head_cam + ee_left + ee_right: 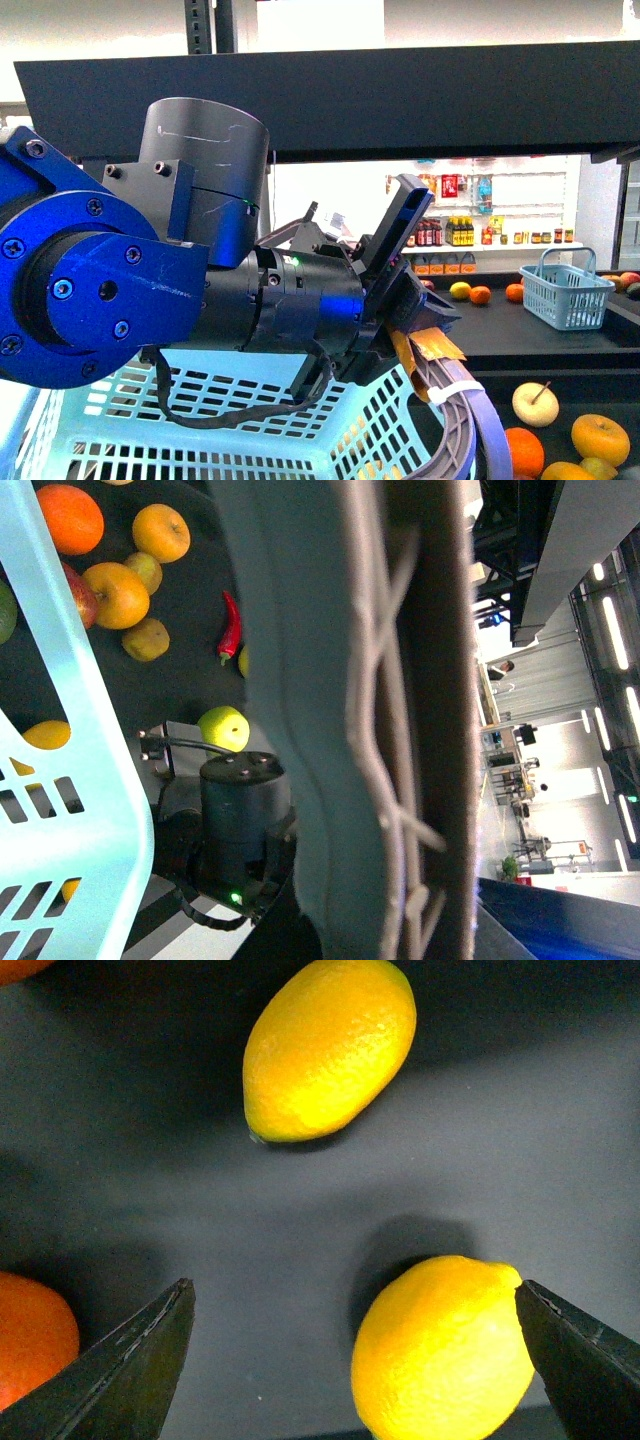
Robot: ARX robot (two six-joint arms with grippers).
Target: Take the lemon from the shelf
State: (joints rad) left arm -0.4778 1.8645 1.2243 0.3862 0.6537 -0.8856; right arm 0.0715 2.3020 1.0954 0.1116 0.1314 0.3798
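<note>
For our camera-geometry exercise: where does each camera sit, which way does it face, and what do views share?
Front: on the body, facing the shelf; the left arm fills the foreground.
Left wrist: beside the basket, its handle close up; no fingers visible.
Right wrist: looking down at the shelf; open right gripper flanks one lemon.
Shared: front and left wrist both show the basket.

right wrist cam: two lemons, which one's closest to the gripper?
The lemon lying between the fingers of the open right gripper, close beside one of them. The other lemon sits farther out on the shelf, beyond the fingertips.
</note>
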